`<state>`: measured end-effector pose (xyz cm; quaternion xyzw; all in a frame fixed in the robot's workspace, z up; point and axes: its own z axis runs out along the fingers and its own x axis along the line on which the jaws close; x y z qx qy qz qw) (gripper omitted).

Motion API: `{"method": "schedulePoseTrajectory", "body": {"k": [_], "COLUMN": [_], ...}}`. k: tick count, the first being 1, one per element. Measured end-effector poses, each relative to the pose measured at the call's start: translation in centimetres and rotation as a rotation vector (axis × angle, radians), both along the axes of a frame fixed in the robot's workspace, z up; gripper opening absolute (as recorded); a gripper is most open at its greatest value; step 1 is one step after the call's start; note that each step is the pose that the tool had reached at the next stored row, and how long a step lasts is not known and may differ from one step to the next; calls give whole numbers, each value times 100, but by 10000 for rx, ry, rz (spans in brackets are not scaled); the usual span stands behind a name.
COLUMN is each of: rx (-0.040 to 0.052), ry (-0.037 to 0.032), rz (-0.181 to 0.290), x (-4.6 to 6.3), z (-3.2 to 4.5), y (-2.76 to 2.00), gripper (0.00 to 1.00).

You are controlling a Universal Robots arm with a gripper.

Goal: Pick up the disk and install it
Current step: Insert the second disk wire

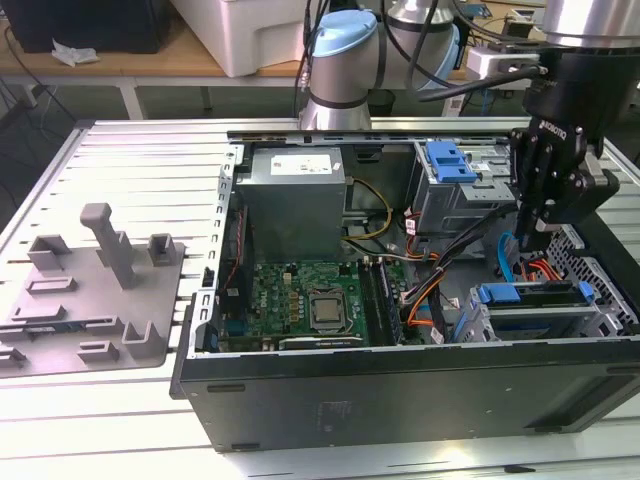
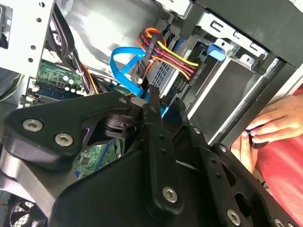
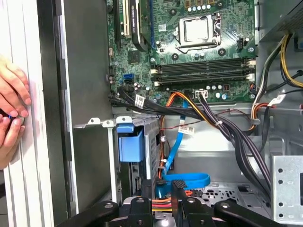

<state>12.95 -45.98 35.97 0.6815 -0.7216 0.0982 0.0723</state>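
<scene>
**A:** Where's the flat silver hard drive with the blue plastic carrier frame?

**B:** It's sitting in the grey metal drive cage, at the exterior view's right, near corner of the open black computer case on my desk.

**A:** And the claw?

**B:** It hangs just above that cage. The jaws are narrow and, I judge, not yet closed on anything.

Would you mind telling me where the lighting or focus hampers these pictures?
Exterior view: even light, the black end effector dark against the open black computer case. Second wrist view: the end effector looms close and soft, a person's hand bright. First wrist view: the green motherboard is evenly lit and sharp.
</scene>
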Motion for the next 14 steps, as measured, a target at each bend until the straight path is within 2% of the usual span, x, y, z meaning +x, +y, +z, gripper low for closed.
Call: {"method": "schedulePoseTrajectory", "body": {"k": [14], "rx": [-10], "ry": [0], "rz": [-41], "x": [-17], "z": [-10], "y": [0], "gripper": [29]}}
